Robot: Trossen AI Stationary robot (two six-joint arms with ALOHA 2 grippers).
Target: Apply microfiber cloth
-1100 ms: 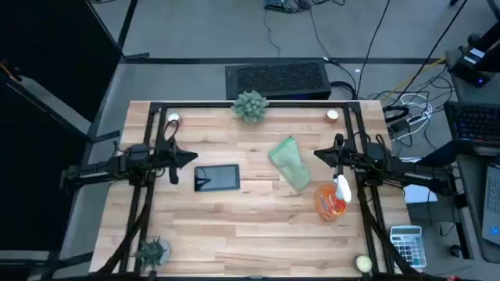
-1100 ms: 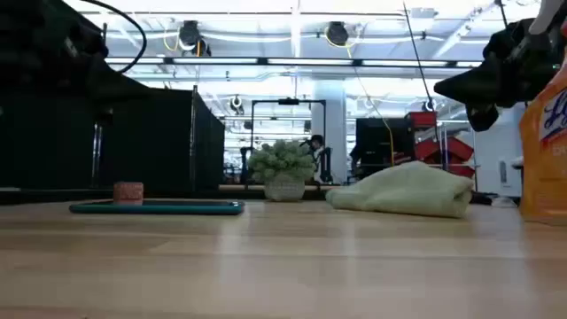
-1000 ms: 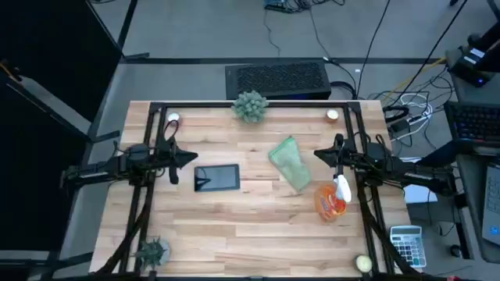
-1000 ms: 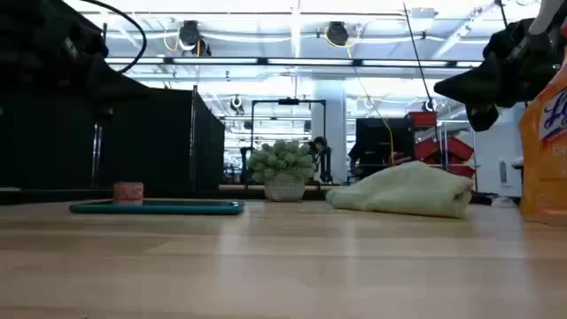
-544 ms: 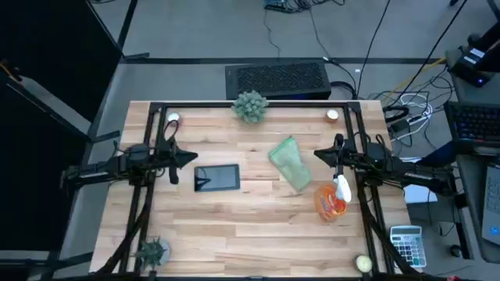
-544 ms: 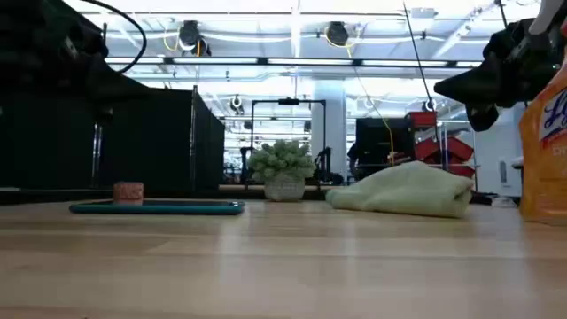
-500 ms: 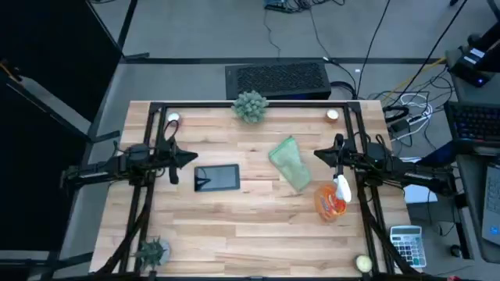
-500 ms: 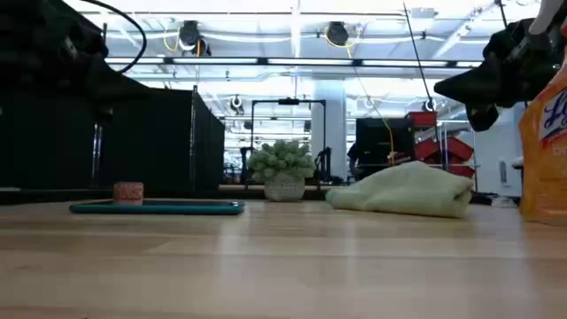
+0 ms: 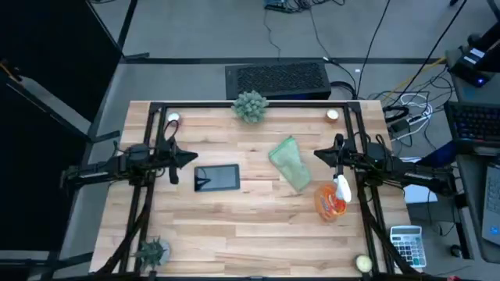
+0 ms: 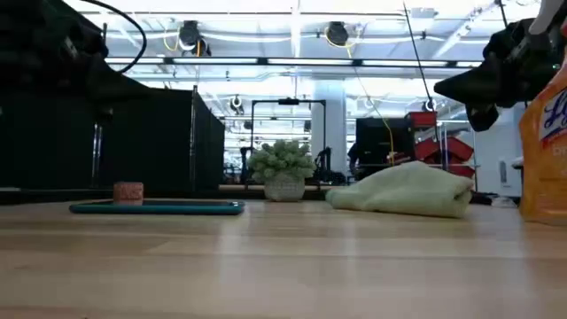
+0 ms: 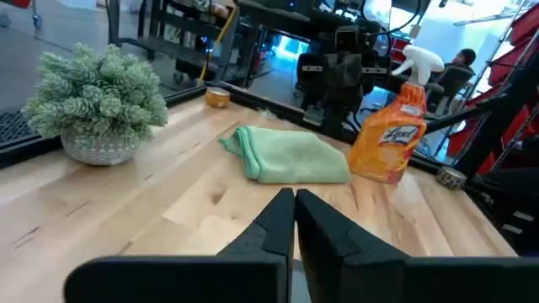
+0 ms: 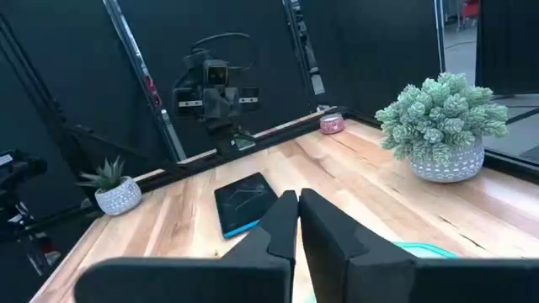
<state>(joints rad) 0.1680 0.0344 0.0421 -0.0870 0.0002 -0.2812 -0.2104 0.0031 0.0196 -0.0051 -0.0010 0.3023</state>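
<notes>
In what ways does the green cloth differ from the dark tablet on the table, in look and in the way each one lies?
The microfiber cloth is pale sage green and soft, while the tablet is dark and rigid. The cloth lies bunched and rises in a low mound in the low view; the tablet lies flat and thin. The cloth lies at an angle, nearer the right gripper; the tablet lies square to the table edges, nearer the left gripper. Both rest on the wooden table, untouched by either gripper.

Grey floor, black curtains, ceiling lights.

Both arms wait apart, left tool and right tool closed.
</notes>
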